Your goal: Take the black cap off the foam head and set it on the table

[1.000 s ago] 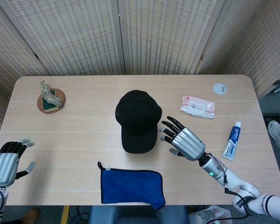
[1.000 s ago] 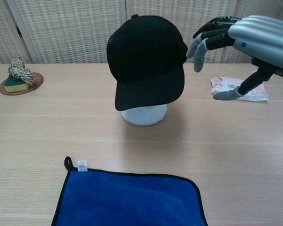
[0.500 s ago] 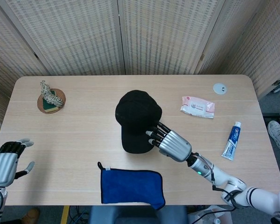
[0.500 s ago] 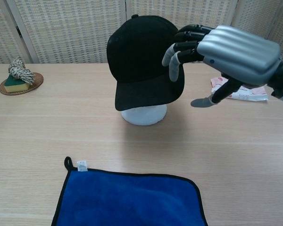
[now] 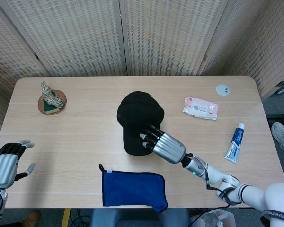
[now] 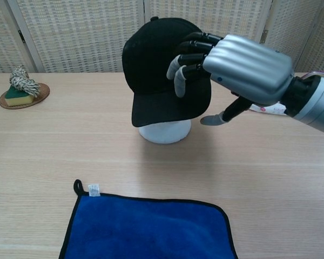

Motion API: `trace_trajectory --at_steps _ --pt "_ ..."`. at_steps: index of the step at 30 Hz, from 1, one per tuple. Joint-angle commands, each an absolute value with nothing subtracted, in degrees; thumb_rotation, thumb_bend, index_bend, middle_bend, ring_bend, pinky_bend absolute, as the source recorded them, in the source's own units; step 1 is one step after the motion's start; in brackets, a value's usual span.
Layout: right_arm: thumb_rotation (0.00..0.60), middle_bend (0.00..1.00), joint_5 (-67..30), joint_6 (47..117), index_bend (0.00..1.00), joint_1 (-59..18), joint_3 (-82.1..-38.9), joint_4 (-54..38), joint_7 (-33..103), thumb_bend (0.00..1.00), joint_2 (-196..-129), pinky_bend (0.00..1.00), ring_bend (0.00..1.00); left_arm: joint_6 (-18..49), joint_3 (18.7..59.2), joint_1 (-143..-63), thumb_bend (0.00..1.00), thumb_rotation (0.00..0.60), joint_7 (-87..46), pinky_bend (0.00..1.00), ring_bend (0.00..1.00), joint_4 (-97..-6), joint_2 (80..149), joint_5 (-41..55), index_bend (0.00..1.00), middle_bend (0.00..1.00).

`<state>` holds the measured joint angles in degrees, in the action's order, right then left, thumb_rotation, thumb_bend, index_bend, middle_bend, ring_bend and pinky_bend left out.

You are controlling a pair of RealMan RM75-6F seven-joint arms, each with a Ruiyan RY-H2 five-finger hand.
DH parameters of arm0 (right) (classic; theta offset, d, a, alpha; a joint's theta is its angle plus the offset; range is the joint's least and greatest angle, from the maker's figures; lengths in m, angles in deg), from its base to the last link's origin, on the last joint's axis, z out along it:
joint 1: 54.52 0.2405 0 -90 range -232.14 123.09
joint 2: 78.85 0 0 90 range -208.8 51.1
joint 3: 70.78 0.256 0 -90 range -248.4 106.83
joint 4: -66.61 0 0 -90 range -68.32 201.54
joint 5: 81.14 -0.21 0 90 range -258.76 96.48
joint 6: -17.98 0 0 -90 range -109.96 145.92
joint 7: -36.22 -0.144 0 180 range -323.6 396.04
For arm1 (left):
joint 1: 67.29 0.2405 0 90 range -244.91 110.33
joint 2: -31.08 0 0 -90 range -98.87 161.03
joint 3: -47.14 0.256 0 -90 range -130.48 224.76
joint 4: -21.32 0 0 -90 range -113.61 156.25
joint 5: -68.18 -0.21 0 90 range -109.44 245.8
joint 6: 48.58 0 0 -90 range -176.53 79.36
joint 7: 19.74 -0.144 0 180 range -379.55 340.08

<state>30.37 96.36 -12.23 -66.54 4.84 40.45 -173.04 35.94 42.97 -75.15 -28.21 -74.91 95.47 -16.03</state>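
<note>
The black cap sits on the white foam head at the middle of the table, its brim towards me. My right hand hovers over the cap's brim side with its fingers spread above the brim and its thumb below to the right; it holds nothing. At the table's near left corner my left hand hovers with fingers apart and nothing in it.
A blue cloth lies at the near edge in front of the cap. A coaster with a scrubber is at far left. Wipes pack, toothpaste tube and a small white disc lie on the right.
My right hand has moved left from beside the cap until its fingers are over the brim. The left hand has stayed put.
</note>
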Motion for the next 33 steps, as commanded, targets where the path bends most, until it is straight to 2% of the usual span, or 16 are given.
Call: trace_trajectory --at_steps 1,6,11,26,33 --pt "0.6 0.28 30.4 96.9 0.46 -11.5 -66.8 6.5 40.0 0.08 -174.2 0.1 0.13 35.9 43.0 -75.1 0.22 0.6 -28.2 0.19 0.25 -74.9 95.4 -16.0 0.3 0.26" --pt "0.6 0.29 30.6 98.6 0.46 -10.5 -67.3 9.8 38.4 0.13 -176.2 0.1 0.13 35.8 43.0 -75.2 0.22 0.6 -28.1 0.19 0.25 -75.0 95.3 -16.0 0.3 0.26" --pt "0.6 0.31 30.6 100.4 0.51 -9.8 -67.8 12.9 36.6 0.21 -177.8 0.1 0.13 35.4 43.0 -75.4 0.22 0.6 -28.2 0.19 0.25 -75.1 95.3 -15.9 0.3 0.26" --pt "0.6 0.41 30.8 104.6 0.76 -8.2 -69.6 19.5 32.8 0.39 -180.5 0.1 0.21 35.0 43.1 -75.6 0.22 0.6 -28.1 0.19 0.25 -75.5 95.1 -15.8 0.3 0.26" --pt "0.6 0.44 30.6 106.6 0.83 -7.9 -70.2 21.6 31.6 0.45 -181.3 0.1 0.23 34.8 43.2 -75.7 0.22 0.6 -28.1 0.19 0.25 -75.7 95.0 -15.8 0.3 0.26"
